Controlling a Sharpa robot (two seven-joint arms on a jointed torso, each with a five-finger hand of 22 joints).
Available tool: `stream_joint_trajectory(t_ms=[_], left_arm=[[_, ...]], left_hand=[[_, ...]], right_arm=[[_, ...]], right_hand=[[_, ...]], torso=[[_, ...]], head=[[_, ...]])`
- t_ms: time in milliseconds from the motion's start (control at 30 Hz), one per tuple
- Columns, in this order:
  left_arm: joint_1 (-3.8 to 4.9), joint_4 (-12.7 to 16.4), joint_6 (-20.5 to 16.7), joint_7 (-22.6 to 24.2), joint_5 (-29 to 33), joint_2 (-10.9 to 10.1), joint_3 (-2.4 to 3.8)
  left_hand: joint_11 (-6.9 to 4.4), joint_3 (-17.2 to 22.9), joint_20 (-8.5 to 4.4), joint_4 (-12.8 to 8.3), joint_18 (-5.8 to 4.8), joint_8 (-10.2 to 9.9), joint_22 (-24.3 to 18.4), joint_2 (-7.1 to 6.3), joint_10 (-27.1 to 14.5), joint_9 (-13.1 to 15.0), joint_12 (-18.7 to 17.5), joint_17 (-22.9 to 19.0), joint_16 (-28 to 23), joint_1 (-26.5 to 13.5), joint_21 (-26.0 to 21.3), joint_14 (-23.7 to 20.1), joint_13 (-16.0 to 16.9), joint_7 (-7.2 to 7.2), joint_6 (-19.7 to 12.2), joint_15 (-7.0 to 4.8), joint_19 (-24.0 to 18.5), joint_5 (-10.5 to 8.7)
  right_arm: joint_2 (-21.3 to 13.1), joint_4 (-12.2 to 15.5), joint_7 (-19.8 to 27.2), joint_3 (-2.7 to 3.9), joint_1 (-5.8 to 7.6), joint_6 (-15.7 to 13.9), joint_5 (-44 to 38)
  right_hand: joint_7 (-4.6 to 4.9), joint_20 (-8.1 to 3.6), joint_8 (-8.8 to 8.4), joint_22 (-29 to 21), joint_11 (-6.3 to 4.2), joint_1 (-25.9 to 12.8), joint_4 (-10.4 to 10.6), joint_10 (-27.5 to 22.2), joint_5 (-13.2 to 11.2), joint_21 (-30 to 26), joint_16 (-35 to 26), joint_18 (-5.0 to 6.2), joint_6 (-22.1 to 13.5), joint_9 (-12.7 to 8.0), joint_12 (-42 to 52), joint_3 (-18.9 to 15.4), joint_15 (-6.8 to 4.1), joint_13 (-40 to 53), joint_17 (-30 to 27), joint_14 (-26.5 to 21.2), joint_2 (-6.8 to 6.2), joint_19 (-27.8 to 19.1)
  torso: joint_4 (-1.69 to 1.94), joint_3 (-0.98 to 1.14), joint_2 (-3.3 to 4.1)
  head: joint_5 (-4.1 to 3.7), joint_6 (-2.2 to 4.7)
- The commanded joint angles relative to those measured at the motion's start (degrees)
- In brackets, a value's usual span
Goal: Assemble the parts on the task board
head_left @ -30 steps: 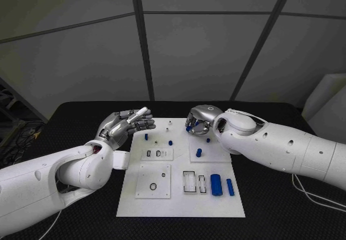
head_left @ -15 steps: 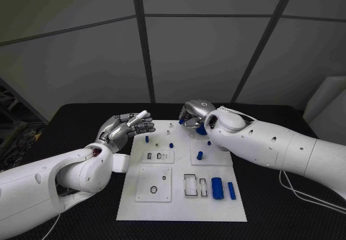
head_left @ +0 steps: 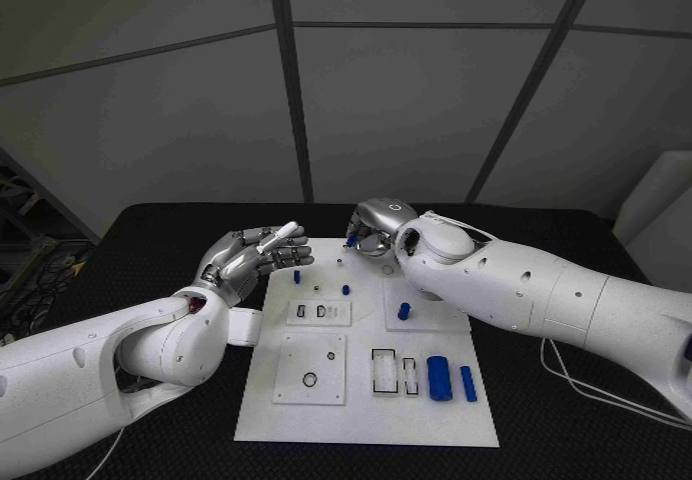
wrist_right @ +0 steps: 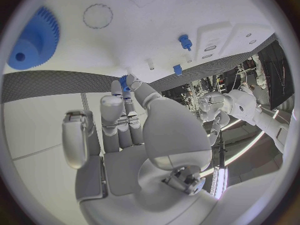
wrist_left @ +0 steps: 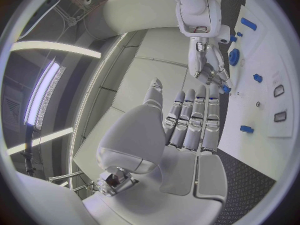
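Head view: task board (head_left: 368,400) in mid-table, partly filled. Several small blue parts upright near its far end, one peg (head_left: 404,311) standing on the right raised block. Two blue cylinders (head_left: 438,378) lying loose near the slots at the near right, apparently still to be placed. Right hand (head_left: 372,237) low at the board's far edge, pinching a small blue part (wrist_right: 124,83) at the fingertips. Left hand (head_left: 257,252) raised beside the board, fingers extended, holding nothing. Judged roughly midway.
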Motion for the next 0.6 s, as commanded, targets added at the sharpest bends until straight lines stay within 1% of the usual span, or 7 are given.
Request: stream_joint_trajectory(t_ms=[33,233,300,600], left_arm=[[0.13,0.0,0.7,0.2,-0.5,0.1,0.14],[0.16,0.0,0.7,0.1,-0.6,0.2,0.33],[0.17,0.0,0.7,0.1,-0.7,0.2,0.39],[0.23,0.1,0.7,0.1,-0.8,0.2,0.54]], left_hand=[[0.24,0.0,-0.10,-0.3,-0.33,-0.3,-0.1,-0.12,0.2,0.0,-0.3,-0.1,-0.2,-0.3,0.3,-0.1,-0.1,0.31,0.2,0.41,0.4,-0.16],[0.24,0.0,-0.10,-0.3,-0.33,-0.3,-0.1,-0.12,0.2,0.0,-0.3,-0.1,-0.2,-0.3,0.3,-0.1,-0.1,0.31,0.2,0.41,0.4,-0.16],[0.24,0.0,-0.10,-0.3,-0.33,-0.3,-0.1,-0.12,0.2,0.0,-0.3,-0.1,-0.2,-0.3,0.3,-0.1,-0.1,0.31,0.2,0.41,0.4,-0.16],[0.26,0.0,-0.09,-0.3,-0.33,-0.3,-0.1,-0.09,0.2,-0.1,-0.4,-0.1,-0.2,-0.3,0.3,-0.1,-0.1,0.34,0.2,0.42,0.4,-0.20]], right_arm=[[0.4,-0.4,0.7,0.04,0.19,0.9,0.1],[0.9,-1.1,0.6,0.04,0.21,1.0,0.2],[1.1,-1.2,0.6,0.04,0.21,1.2,0.2],[1.8,-1.9,0.4,0.03,0.23,1.9,0.2]], right_hand=[[-0.50,-0.46,0.21,10.3,0.01,-0.2,0.3,-0.3,0.3,0.2,0.1,-1.13,0.5,1.5,-0.1,0.1,-0.30,-0.1,0.0,-0.1,-0.03,3.1],[-0.50,-0.46,0.21,10.3,0.01,-0.2,0.3,-0.3,0.3,0.2,0.1,-1.13,0.5,1.5,-0.1,0.1,-0.30,-0.1,0.0,-0.1,-0.03,3.1],[-0.50,-0.46,0.21,10.3,0.01,-0.2,0.3,-0.3,0.3,0.2,0.1,-1.13,0.5,1.5,-0.1,0.1,-0.30,-0.1,0.0,-0.1,-0.03,3.1],[-0.41,-0.42,0.08,10.0,0.10,-0.3,0.4,-0.6,0.5,0.1,0.1,-1.08,0.4,1.5,-0.1,0.1,-0.24,-0.1,-0.2,-0.1,-0.23,2.9]], torso=[[0.17,-0.10,0.32],[0.25,-0.14,0.36],[0.23,-0.10,0.34],[0.12,-0.07,0.42]], head=[[-0.01,0.06],[0.04,0.07],[0.16,0.04],[0.28,-0.04]])
